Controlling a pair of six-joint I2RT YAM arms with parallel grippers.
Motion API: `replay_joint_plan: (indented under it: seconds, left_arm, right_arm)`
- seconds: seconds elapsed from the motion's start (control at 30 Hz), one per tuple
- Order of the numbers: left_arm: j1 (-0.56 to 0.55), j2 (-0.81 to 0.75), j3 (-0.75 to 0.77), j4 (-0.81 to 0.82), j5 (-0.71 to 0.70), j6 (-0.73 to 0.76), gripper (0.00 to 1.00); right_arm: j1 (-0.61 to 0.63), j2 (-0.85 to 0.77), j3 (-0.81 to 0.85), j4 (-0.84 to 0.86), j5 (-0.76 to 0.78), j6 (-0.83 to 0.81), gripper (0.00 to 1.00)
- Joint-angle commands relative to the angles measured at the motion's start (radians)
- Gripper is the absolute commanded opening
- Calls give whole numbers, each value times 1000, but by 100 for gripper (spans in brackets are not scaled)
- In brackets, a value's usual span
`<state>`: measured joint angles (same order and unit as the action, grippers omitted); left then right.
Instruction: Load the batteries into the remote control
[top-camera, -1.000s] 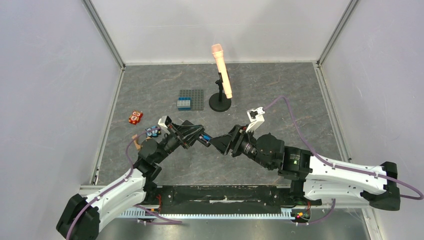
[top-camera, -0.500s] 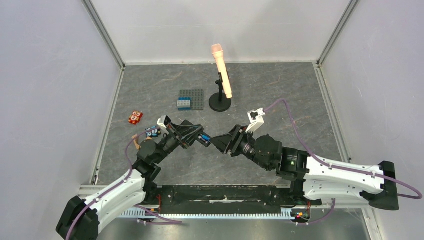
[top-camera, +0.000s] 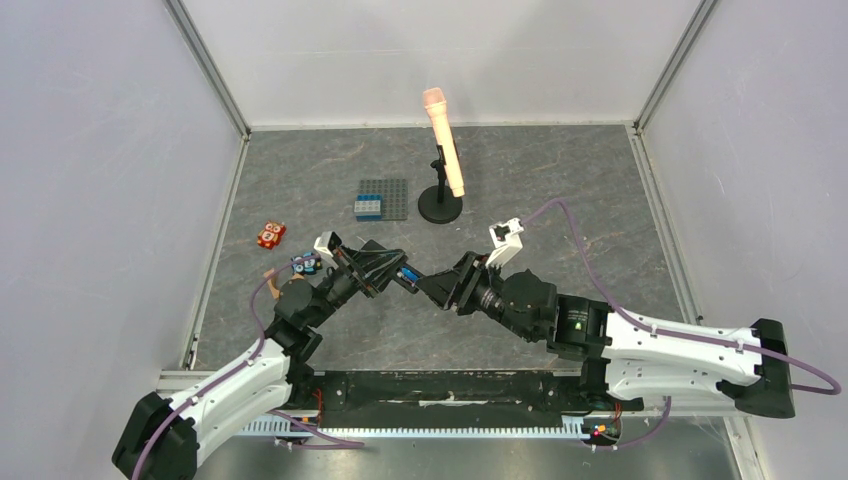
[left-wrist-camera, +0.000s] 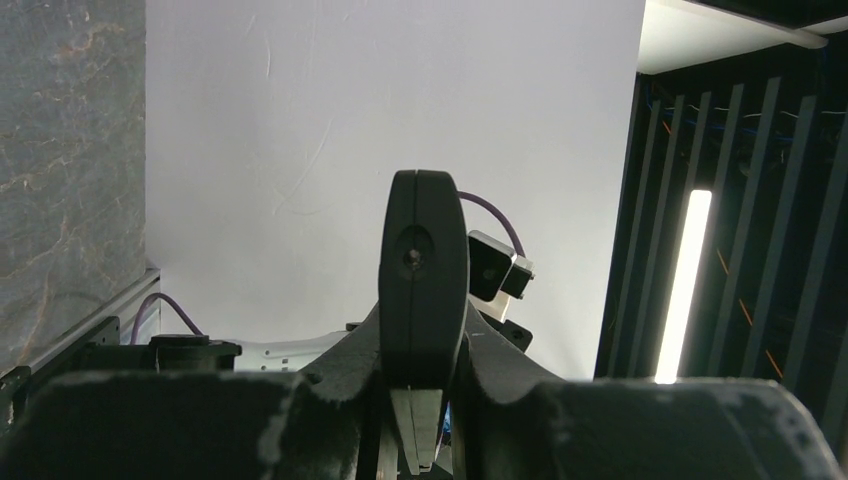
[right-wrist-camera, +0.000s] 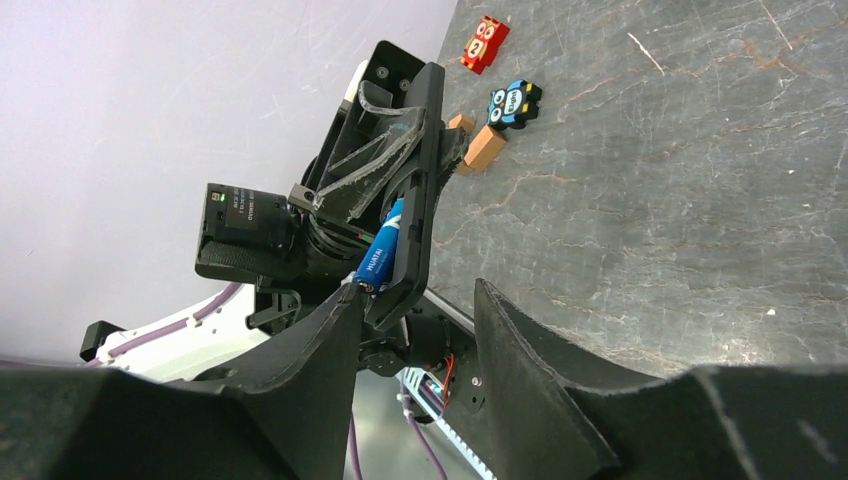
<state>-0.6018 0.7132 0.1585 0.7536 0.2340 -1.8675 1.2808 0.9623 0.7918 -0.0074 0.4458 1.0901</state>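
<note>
My left gripper (top-camera: 388, 270) is shut on the remote control (top-camera: 402, 273), a slim black bar held above the table and pointing right. In the left wrist view the remote control (left-wrist-camera: 423, 260) shows edge-on between the left gripper (left-wrist-camera: 425, 375) fingers. A blue battery (right-wrist-camera: 381, 248) lies in the open compartment of the remote control (right-wrist-camera: 418, 170). My right gripper (right-wrist-camera: 418, 290) is open around the remote's free end. Its left fingertip (right-wrist-camera: 352, 295) sits at the battery's end, and the other finger stands apart from the remote. The right gripper (top-camera: 430, 284) meets the left one at mid-table.
A peach microphone (top-camera: 443, 150) on a black stand is at the back. A grey baseplate (top-camera: 392, 192) with a blue brick (top-camera: 367, 208) lies left of it. A red block (top-camera: 271, 235), a blue owl piece (right-wrist-camera: 515, 102) and tan wooden blocks (right-wrist-camera: 483, 148) lie near the left arm.
My right gripper has crept left onto the remote's end and its jaws have narrowed. The left gripper and the remote have stayed put.
</note>
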Motion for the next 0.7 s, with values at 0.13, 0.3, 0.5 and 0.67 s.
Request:
replay_joint_plan:
  seconds: [0.13, 0.3, 0.5, 0.67]
  left_arm:
    - [-3, -14, 48, 50, 7, -16, 2]
    - [-3, -13, 44, 46, 4, -14, 2]
    - [-3, -7, 41, 46, 1, -12, 2]
    - [-2, -8, 42, 46, 1, -12, 2]
  right_arm:
    - [2, 14, 33, 9, 16, 16, 48]
    - [2, -18, 16, 33, 6, 0, 57]
    - [2, -57, -5, 57, 21, -2, 60]
    - [3, -48, 0, 50, 32, 1, 56]
